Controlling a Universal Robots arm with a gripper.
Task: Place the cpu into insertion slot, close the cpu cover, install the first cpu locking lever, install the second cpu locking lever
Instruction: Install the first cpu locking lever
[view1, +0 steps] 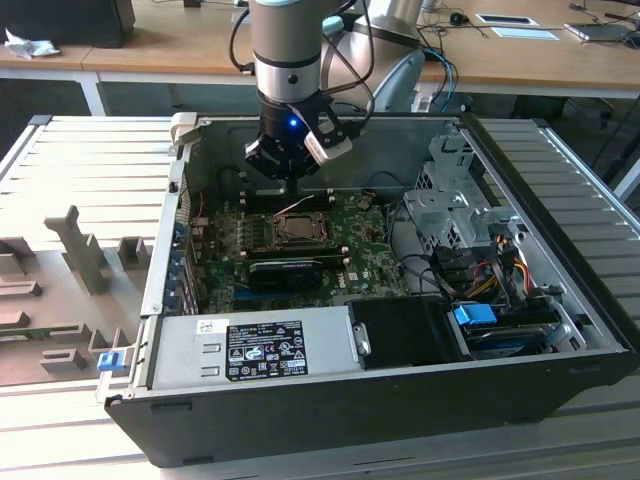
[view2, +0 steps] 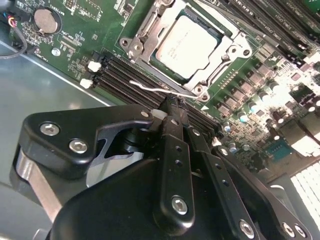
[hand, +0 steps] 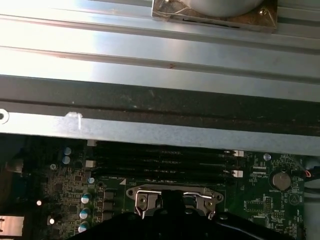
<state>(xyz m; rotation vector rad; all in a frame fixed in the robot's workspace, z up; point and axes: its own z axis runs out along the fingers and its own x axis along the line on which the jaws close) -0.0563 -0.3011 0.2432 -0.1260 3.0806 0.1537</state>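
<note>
The cpu (view2: 187, 44), a flat silver-grey square, lies in the insertion slot (view1: 297, 228) on the green motherboard. The cpu cover (view2: 220, 62) lies flat around it as a silver frame. A thin silver locking lever (view2: 150, 88) runs along the socket's edge beside the memory slots. My gripper (view2: 172, 106) is shut, its black fingertips pressed together with their tip right at this lever's middle. In the exterior view the gripper (view1: 288, 180) hangs just behind the socket, near the case's back wall. The first wrist view shows the socket (hand: 172, 197) partly hidden behind the black gripper body.
The open computer case (view1: 560, 300) surrounds the board. A long black card (view1: 285, 270) lies in front of the socket, and the power supply (view1: 260, 350) sits nearer still. A drive cage and cables (view1: 470, 220) are on the exterior view's right. Memory slots (hand: 160, 160) and a coin battery (hand: 281, 180) flank the socket.
</note>
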